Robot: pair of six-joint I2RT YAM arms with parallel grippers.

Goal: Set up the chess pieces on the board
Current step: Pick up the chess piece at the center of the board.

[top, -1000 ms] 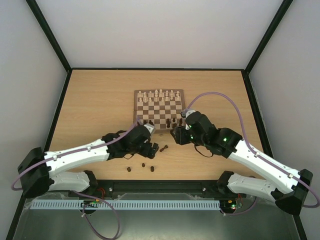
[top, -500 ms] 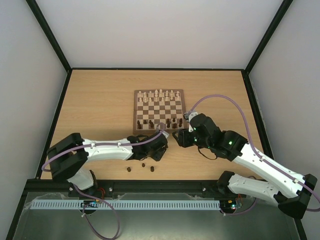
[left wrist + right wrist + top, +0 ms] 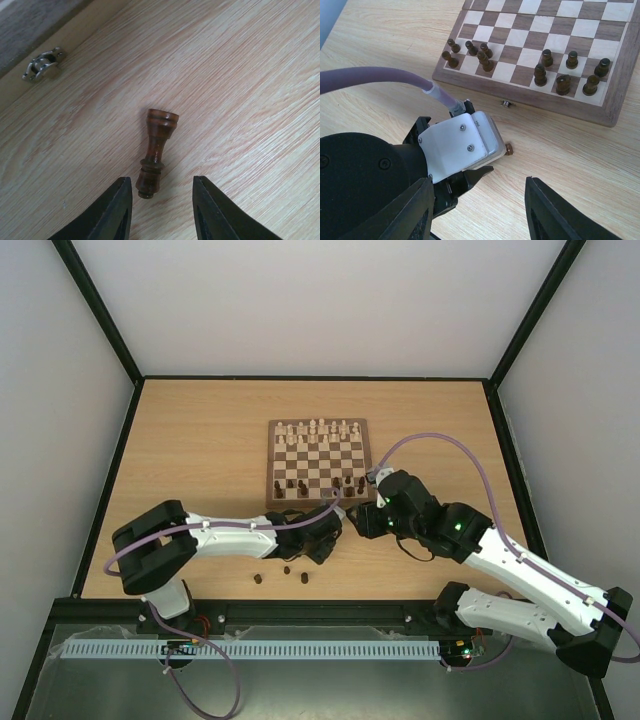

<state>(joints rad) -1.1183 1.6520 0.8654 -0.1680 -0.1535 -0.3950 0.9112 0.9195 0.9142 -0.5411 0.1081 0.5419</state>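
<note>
Left hand (image 3: 161, 200) open, empty; jaws flank narrow tip of dark brown chess piece (image 3: 156, 150), lying flat on surface (image 3: 250, 75) near clasp (image 3: 42, 65) of board (image 3: 560, 107). Advance to stem, pinch gently, avoid rolling it. Right hand (image 3: 479, 200) open, empty.

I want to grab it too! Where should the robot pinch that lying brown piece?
The piece lies flat on the table, pointing into the gap of the left gripper. Probably best: pinch its thin stem from straight above, across the narrow sides.
</note>
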